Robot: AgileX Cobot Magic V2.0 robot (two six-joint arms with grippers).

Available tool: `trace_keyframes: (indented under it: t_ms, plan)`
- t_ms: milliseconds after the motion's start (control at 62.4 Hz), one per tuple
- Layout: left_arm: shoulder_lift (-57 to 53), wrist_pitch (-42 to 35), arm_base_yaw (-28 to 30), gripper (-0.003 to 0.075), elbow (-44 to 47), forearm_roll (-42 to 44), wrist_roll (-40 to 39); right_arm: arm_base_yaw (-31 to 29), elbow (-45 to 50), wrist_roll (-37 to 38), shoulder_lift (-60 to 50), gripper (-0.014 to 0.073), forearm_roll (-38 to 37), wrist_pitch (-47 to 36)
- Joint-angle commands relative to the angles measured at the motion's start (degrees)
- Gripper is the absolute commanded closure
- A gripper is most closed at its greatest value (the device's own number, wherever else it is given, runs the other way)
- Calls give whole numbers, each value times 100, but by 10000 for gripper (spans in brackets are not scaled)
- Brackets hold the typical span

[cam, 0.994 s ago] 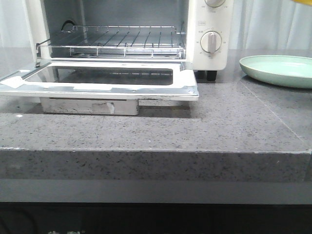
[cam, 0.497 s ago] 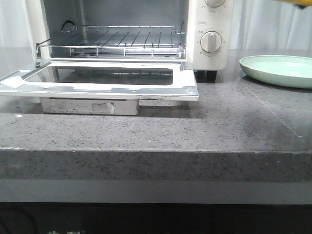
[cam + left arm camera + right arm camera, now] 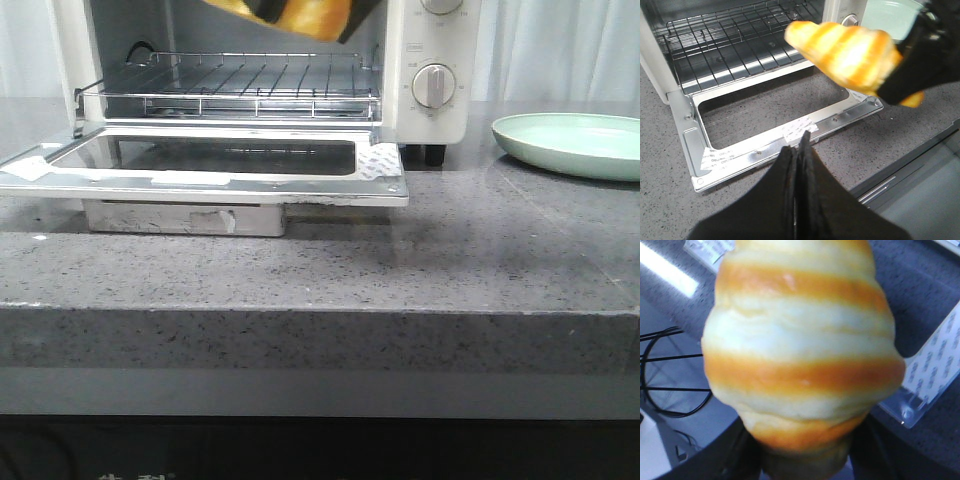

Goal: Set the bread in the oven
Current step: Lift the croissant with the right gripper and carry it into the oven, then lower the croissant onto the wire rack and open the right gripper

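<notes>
Now, per item:
right gripper: clenched on bread, held in air above the lowered door
bread: pinched betw. right fingers, just in front of oven mouth, not on rack
left gripper: jaws pressed together, nothing in them; door lies just beyond its tips
oven: door flat open, wire rack bare, behind the bread
plate: on counter, beside oven, well apart from both grippers
</notes>
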Motion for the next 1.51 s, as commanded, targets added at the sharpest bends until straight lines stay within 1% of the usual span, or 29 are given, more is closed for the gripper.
trace_keyframes:
  t_ms: [0,32,176,417,529,625,914,1203,1251,1315,1395,1459,1491]
  plan:
    - [-24,-415,-29,738,-146,-61,-64,7,-668,361,142,454,-498,-19]
    - [-24,-415,-29,738,-146,-61,-64,7,-875,525,300,454,-759,79]
    - [-24,-415,-29,738,-146,-61,-64,7,-1728,880,899,454,-1385,410]
    - [-24,-415,-29,738,-146,-61,-64,-28,-3173,907,1926,454,-1866,798]
    - [-24,-419,-29,738,-146,-61,-64,-88,-3585,907,2230,454,-1989,804]
    - [-24,-419,-29,738,-146,-61,-64,-128,-3714,907,2352,454,-1989,779]
    - [-24,-419,-29,738,-146,-61,-64,-132,-3714,896,2414,454,-1989,460]
    - [-24,-419,-29,738,-146,-61,-64,-146,-3714,888,2521,445,-2034,343]
    - [-24,-419,-29,738,-146,-61,-64,-146,-3714,888,2550,424,-2034,361]
    - [-24,-419,-29,738,-146,-61,-64,-146,-3714,888,2562,355,-2034,373]
    - [-24,-419,-29,738,-146,-61,-64,-146,-3714,888,2565,210,-2034,331]
    - [-24,-419,-29,738,-146,-61,-64,-146,-3714,888,2565,67,-2034,293]
    - [-24,-419,-29,738,-146,-61,-64,-146,-3714,888,2565,18,-2034,293]
